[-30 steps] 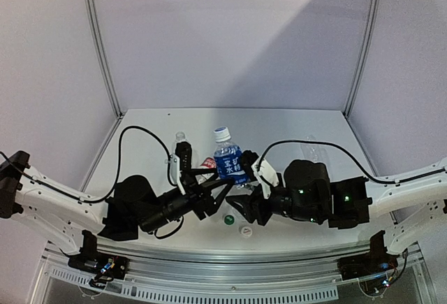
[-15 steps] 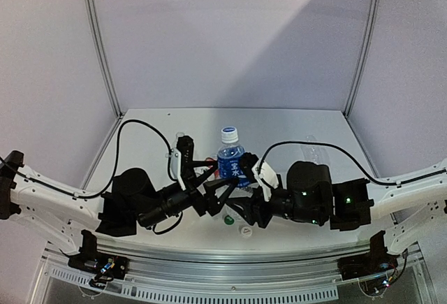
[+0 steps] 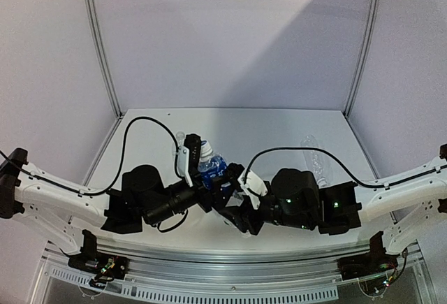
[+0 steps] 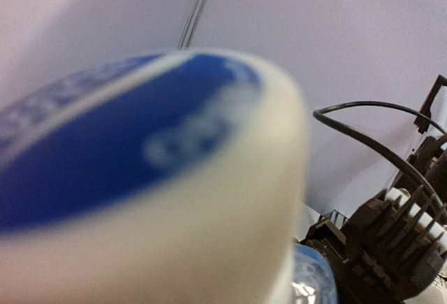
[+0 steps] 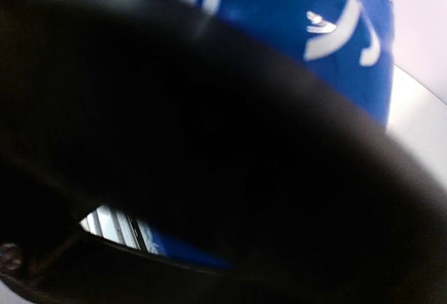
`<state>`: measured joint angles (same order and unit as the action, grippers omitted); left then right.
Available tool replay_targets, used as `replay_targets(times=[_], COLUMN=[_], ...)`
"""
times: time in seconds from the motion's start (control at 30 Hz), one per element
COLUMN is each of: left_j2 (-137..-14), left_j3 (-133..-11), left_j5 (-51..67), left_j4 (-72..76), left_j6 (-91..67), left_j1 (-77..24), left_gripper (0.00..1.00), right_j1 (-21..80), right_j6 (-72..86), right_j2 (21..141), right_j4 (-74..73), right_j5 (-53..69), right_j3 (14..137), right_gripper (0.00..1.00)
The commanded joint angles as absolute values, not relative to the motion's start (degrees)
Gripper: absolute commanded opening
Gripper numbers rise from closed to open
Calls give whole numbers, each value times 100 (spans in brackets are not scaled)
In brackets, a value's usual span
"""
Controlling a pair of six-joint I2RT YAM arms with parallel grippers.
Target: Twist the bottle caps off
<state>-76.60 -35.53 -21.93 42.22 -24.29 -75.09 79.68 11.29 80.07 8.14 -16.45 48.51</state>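
A clear bottle with a blue label (image 3: pixel 215 169) leans to the left above the table. My right gripper (image 3: pixel 234 186) is shut on its body. In the right wrist view the blue label (image 5: pixel 279 31) sits just behind a dark finger (image 5: pixel 209 178). The bottle's white cap with a blue top (image 3: pixel 207 149) lies right beside my left gripper (image 3: pixel 193 152). That cap (image 4: pixel 154 178) fills the left wrist view as a blur and hides the left fingers, so how the jaws stand does not show.
An unlabelled clear bottle (image 3: pixel 314 161) lies on its side on the table at the right. The top of another clear bottle (image 3: pixel 180 138) shows just behind the left gripper. Cables loop over both arms. The booth walls close the sides and the back.
The right arm has shifted left and tipped the blue-label bottle toward the left gripper. The left gripper is now beside the cap.
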Motion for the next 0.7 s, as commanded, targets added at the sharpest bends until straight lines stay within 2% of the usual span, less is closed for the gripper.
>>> replay_targets(times=[0.0,0.1,0.27,0.4,0.5,0.67], left_j2=[-7677,-7491,-6887,-6522,-6419,-6669], left_j3=[-3537,-3553,-3780,-3985,-3864,-3634], left_j5=[-2205,-2152,-2216,-1919,-1888,-352], left_j4=[4146,3912,2369,1216,1080,1112], left_j6=[-2384,-1991,-1270,-583,-181,697], left_j1=[-7438,-7436,-7423,-7374,-7459,-7453], left_gripper=[76,72,70,68,67,67], right_j1=[8022,8019,8020,8017,8012,7921], right_j6=[1172,1186,1181,1209,1187,1101], right_j2=[7922,7766,7501,6948,6357,5537], right_j4=[1063,953,-135,-732,-1124,-1712], right_j5=[-1666,-1444,-879,-850,-1113,-1325], right_j3=[4860,4828,5162,5180,5253,5572], right_gripper=[59,68,97,99,99,99])
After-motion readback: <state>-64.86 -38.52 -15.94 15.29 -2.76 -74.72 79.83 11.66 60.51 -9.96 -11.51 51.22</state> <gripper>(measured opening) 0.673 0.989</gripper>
